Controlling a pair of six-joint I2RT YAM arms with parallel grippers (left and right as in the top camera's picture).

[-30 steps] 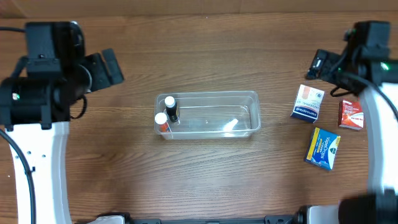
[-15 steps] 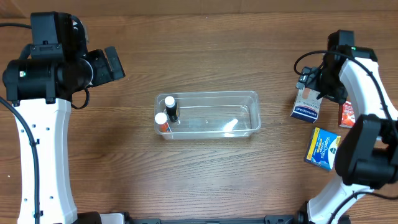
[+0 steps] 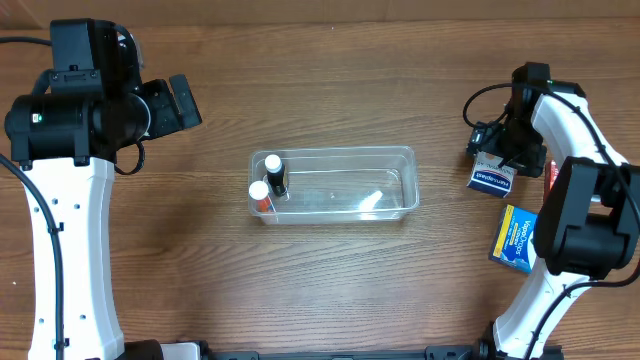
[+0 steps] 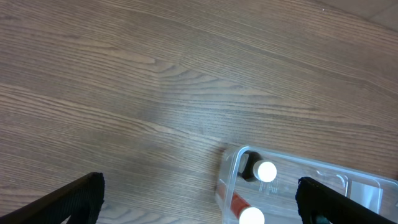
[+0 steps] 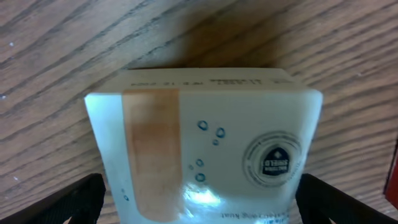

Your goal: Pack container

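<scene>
The clear plastic container (image 3: 340, 151) lies at the table's middle. In its left end are a black bottle with a white cap (image 3: 274, 170) and an orange bottle with a white cap (image 3: 259, 192). It also shows in the left wrist view (image 4: 298, 165) with both bottles (image 4: 266, 171) (image 4: 251, 216). My left gripper (image 3: 180, 105) is open and empty, up and left of the container (image 4: 199, 205). My right gripper (image 3: 497, 150) is open over a white and blue bandage box (image 3: 491, 178), one finger on each side of the box (image 5: 211, 143).
A red box (image 3: 552, 185), mostly hidden by my right arm, lies right of the bandage box; its edge shows in the right wrist view (image 5: 393, 180). A blue and yellow box (image 3: 515, 240) lies nearer the front right.
My right arm has swung in from the far right edge and come down over the bandage box. My left arm shifted slightly at first and has held still since.
</scene>
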